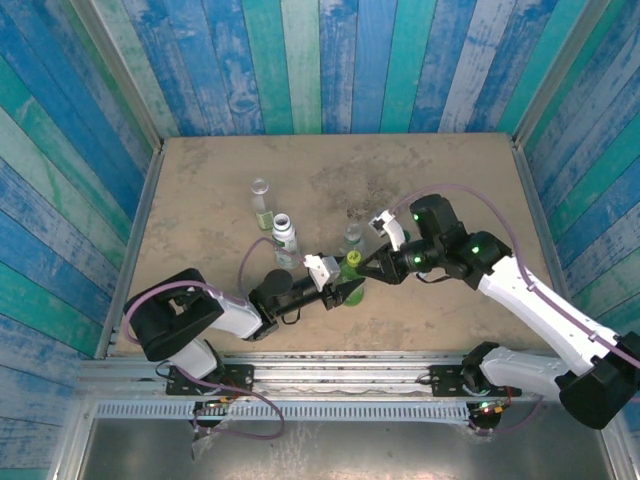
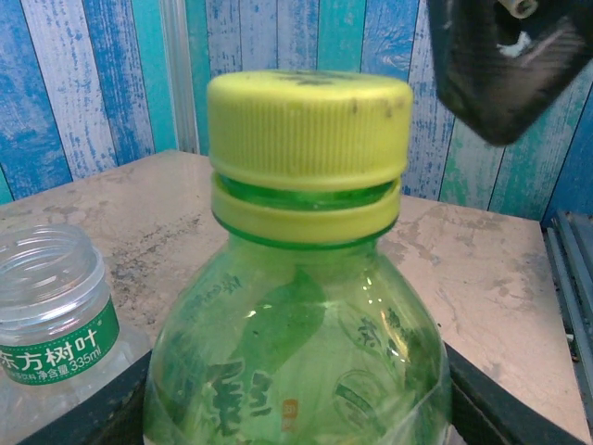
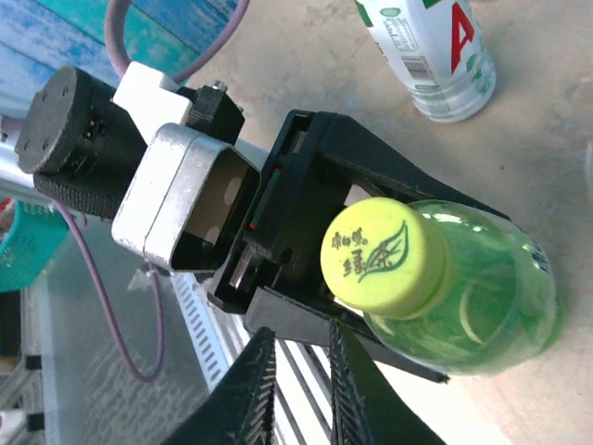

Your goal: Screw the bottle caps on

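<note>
In the top external view, a translucent green plastic bottle is being held upright near the middle of the beige table by the left gripper, whose jaws are being pressed against the bottle's body. A round yellow-green plastic cap is being carried on its neck, and the right gripper is being presented from the right, just beside that cap. In the left wrist view, the cap is being shown seated on the neck with a thin gap above the collar ring, so it is being judged not fully tightened. An uncapped clear plastic bottle is being seen to the left. In the right wrist view, the right gripper is being shown only slightly parted and empty, with its dark fingers just short of the cap. The bottle's long axis is being held roughly upright, across the approach of the right arm, with the cap facing up; the right arm is the free one and the nearer to the cap.
</note>
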